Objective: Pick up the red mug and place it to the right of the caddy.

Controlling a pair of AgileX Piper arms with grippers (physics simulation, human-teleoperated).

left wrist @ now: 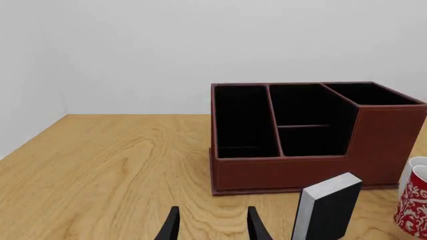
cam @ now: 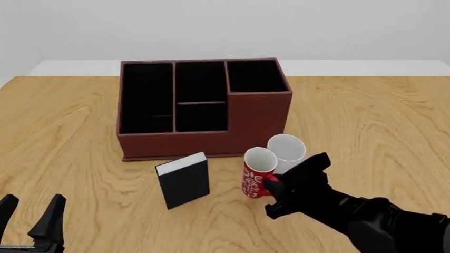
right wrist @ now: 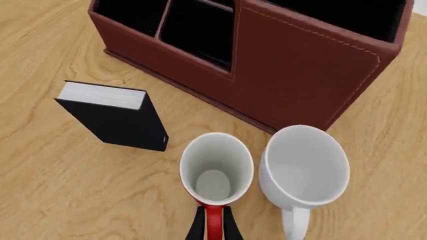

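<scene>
The red mug [cam: 256, 175] with white swirls stands upright on the table just in front of the caddy's right front corner. In the right wrist view I look down into its white inside [right wrist: 215, 170], and its red handle sits between the two fingers of my right gripper [right wrist: 213, 231], which is shut on it. From the front, the right gripper [cam: 271, 185] sits at the mug's right side. The dark reddish-brown caddy [cam: 204, 105] is at mid-table. My left gripper [cam: 28, 217] hangs open and empty at the near left, far from the mug [left wrist: 413, 205].
A plain white mug [cam: 286, 149] stands right beside the red one, between it and the caddy wall [right wrist: 300, 75]. A small black book [cam: 184, 180] with white page edges stands upright left of the mugs. Bare wood lies to the caddy's right.
</scene>
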